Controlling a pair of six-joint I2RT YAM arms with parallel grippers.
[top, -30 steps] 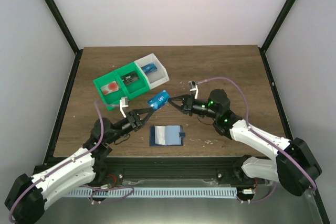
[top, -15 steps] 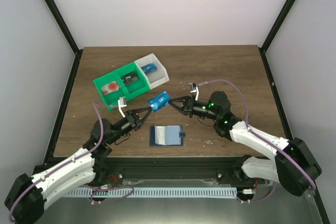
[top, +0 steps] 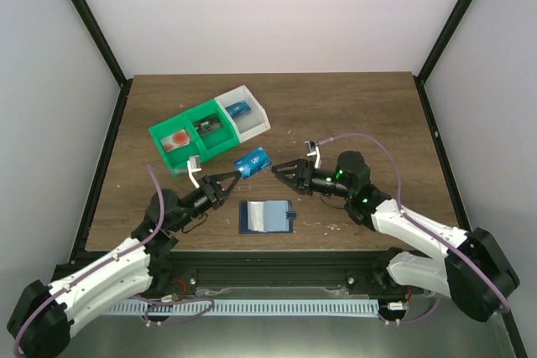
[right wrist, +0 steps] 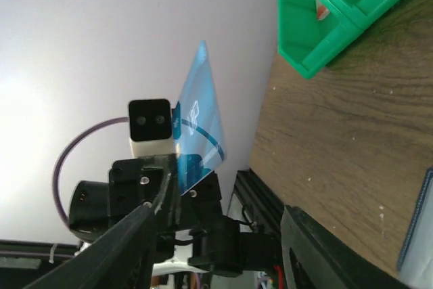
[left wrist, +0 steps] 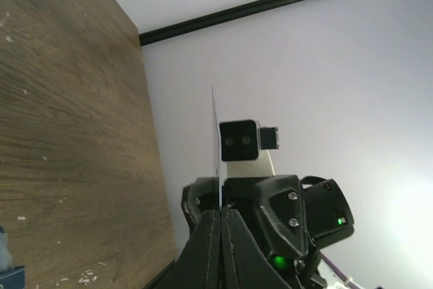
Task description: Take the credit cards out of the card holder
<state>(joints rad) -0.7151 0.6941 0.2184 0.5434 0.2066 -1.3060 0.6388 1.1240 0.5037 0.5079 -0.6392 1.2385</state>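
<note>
Backing away from the blue card (top: 253,160), the right gripper (top: 278,168) now sits clear of it, where a second ago its fingertips met the card from the far side. Its jaws stand wide with nothing between them, as the right wrist view shows. The card did not move with it. It hangs in the air just beyond the card holder (top: 267,216), pinched at its lower edge by the left gripper (top: 232,176), whose jaws are closed narrow on it. In the left wrist view the card shows only as a thin edge rising from the fingertips (left wrist: 211,225).

The card holder lies open and flat on the table (top: 352,106), pale side up, between the two arms and touched by neither. From above it is not possible to tell whether another card is tucked inside.

The change reads as a finished handover: the left arm alone now carries the card. Beyond the card holder and to its left stand the green tray (top: 180,157) and the white tray (top: 258,119), each with something already in it, so setting this card down there looks like the likely next step.
</note>
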